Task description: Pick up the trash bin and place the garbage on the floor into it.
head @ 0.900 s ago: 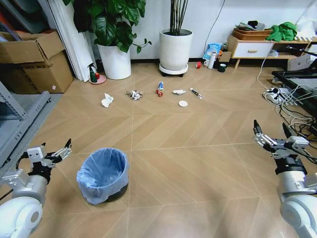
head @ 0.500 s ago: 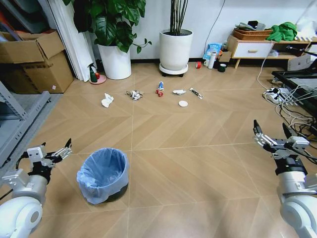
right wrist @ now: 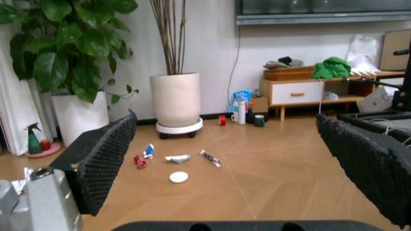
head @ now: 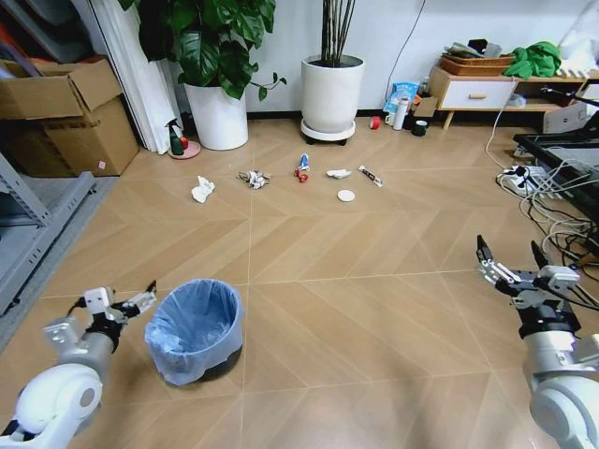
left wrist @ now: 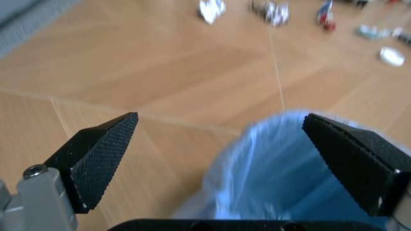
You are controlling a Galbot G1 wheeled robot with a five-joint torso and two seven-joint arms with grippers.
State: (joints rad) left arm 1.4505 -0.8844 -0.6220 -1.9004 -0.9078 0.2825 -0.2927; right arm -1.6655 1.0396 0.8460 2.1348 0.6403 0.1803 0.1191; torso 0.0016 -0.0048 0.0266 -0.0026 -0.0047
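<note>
The trash bin [head: 194, 330], dark and round with a light-blue bag over its rim, stands upright on the wooden floor at the near left. My left gripper [head: 122, 301] hangs open just to its left, apart from it. In the left wrist view the trash bin [left wrist: 289, 173] lies just beyond the open left gripper [left wrist: 220, 119]. The garbage lies farther off: a white tissue [head: 201, 190], grey scraps [head: 253, 178], a red-blue packet [head: 301, 168], another tissue [head: 339, 173], a strip [head: 371, 176] and a white disc [head: 346, 195]. My right gripper [head: 508, 253] is open at the near right, holding nothing.
Two white plant pots [head: 331, 94] stand by the far wall, with a green spray bottle [head: 175, 138] beside the left one. Cardboard boxes [head: 65, 112] and a metal shelf [head: 37, 234] line the left. Cables and a power strip [head: 538, 178] crowd the right.
My left gripper has moved right and lower, closer to the trash bin's side. The right gripper has barely shifted. The bin and the garbage lie as before.
</note>
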